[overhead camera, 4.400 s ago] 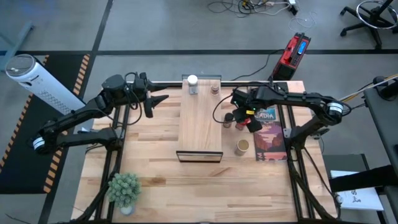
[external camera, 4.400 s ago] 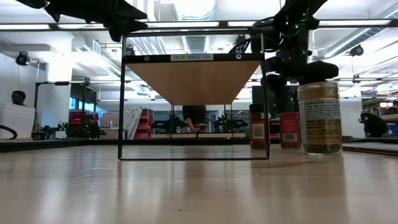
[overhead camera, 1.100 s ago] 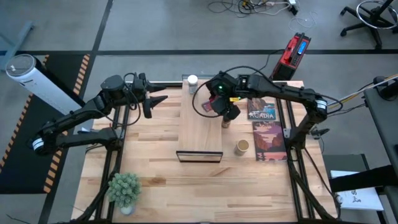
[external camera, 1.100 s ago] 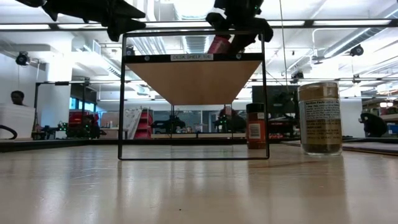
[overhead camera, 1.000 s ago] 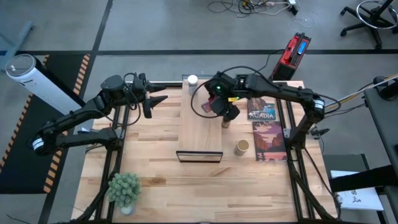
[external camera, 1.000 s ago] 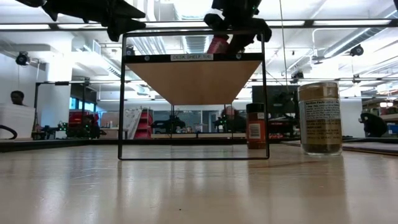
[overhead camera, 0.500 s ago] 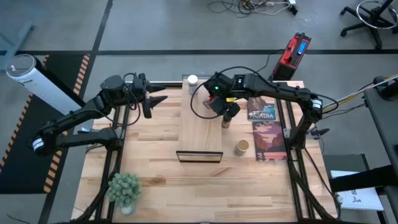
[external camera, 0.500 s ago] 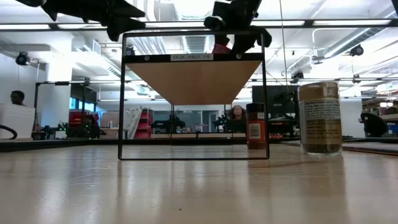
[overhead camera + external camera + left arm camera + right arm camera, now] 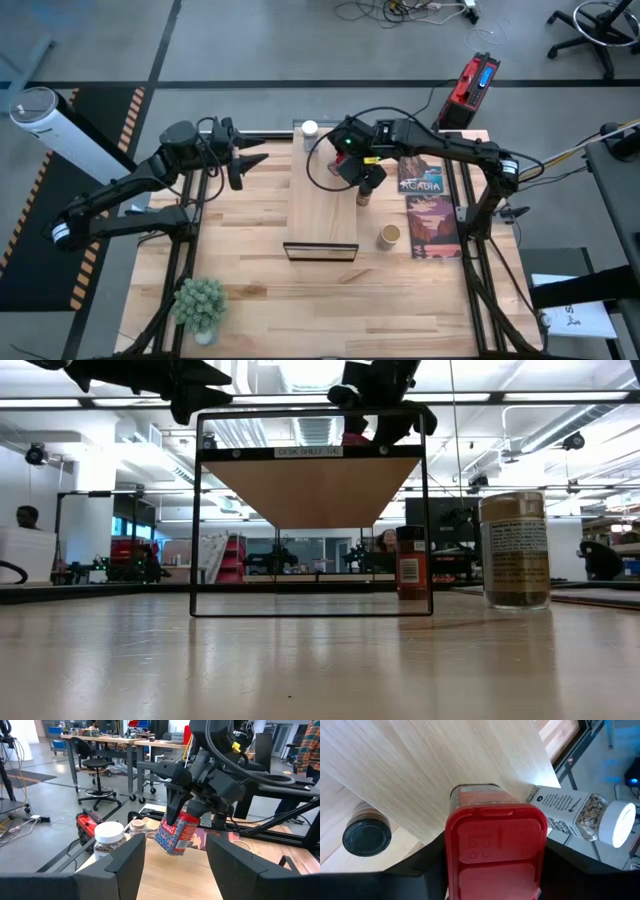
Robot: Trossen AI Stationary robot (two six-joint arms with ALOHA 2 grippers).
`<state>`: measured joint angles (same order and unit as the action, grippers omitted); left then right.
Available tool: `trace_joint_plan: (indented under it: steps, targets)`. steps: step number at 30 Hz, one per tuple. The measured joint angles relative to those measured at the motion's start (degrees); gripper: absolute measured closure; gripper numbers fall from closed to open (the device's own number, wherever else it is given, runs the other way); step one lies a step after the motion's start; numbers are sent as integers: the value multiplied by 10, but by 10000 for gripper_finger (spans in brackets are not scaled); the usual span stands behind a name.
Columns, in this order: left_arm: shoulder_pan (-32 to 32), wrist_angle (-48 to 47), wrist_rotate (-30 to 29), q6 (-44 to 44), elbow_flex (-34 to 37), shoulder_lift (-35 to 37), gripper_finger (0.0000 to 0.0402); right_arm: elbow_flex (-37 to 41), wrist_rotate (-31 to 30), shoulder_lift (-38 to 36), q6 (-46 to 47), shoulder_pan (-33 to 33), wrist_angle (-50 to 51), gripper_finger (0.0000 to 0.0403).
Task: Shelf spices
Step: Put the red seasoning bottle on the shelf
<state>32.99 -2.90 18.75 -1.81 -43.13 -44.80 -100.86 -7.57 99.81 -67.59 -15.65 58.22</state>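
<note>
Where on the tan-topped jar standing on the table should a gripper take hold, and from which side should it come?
Grip the tan-topped jar around its straight round body just under the lid, coming from above. It stands upright and alone, with the game box close on one side, so a top-down approach looks clearest.

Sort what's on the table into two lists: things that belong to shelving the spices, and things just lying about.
For the job:
- shelf
- red tin, held over the shelf in the right gripper
- white-capped jar on the shelf
- black-lidded jar on the table beside the shelf
- tan-topped jar on the table

Lying about:
- game box
- potted plant
</note>
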Motion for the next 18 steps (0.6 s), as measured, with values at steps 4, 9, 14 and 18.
trace_joint_plan:
  steps: [4, 9, 14, 18]
  targets:
    - [0, -1, 3, -2, 0, 2, 206, 0, 0, 13, 0, -3, 0, 185]
    - [0, -8, 10, -3, 0, 7, 210, 0, -2, 27, -5, -3, -3, 177]
    - [0, -7, 14, -2, 0, 10, 204, -6, -1, 27, -6, -3, -7, 164]
    - [0, -8, 14, -2, 0, 10, 195, -26, 0, 27, 1, -3, -8, 152]
